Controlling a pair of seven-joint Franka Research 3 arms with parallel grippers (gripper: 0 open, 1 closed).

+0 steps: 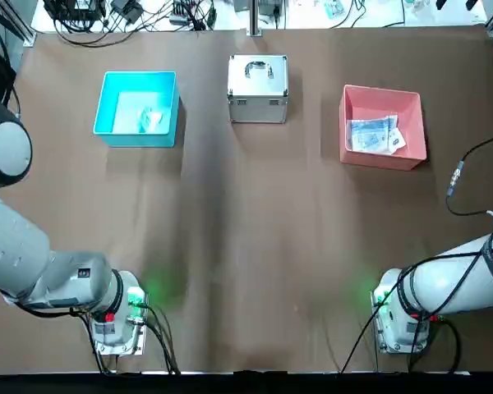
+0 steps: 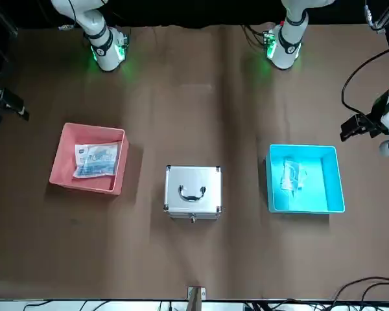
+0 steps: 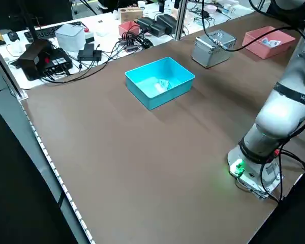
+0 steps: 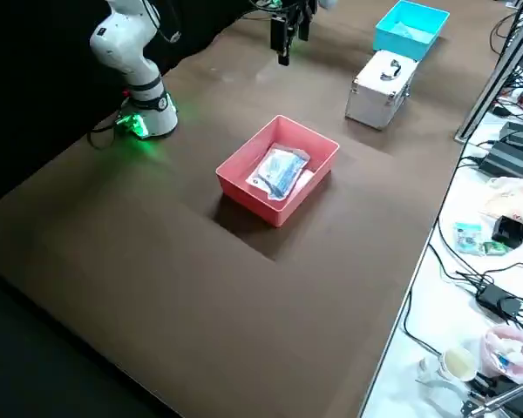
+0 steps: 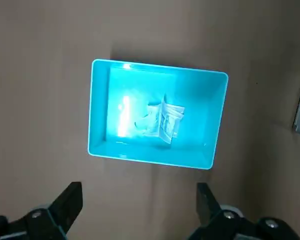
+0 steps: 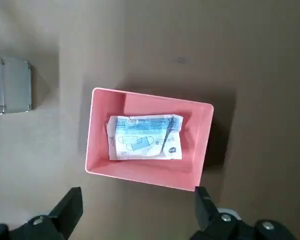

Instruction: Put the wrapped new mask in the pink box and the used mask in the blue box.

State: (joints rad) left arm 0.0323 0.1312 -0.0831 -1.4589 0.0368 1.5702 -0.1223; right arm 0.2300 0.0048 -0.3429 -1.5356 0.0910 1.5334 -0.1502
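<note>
Both masks in their boxes, grippers empty

Left wrist view: the left gripper (image 5: 140, 202) was spread wide with nothing between its fingers. Ahead of and beneath its fingertips, not touching them, sat the blue box (image 5: 151, 163); the used mask (image 5: 165, 120) lay bunched inside, clear of the walls.

Right wrist view: the right gripper (image 6: 139, 202) was likewise apart and empty. The pink box (image 6: 140, 181) sat beyond its fingertips, the new mask (image 6: 145, 137) flat inside, print showing. The case (image 6: 15, 85) stood off to one side of the box, well apart from the fingers.

Top view: neither box had the wrong mask in it. The case stood between the boxes.

Front view: same layout; each mask rested below its box's rim.

Judgement: both placements done, sorting complete. Nothing left to grasp; at most, the arms were to be parked away from the boxes.
</note>
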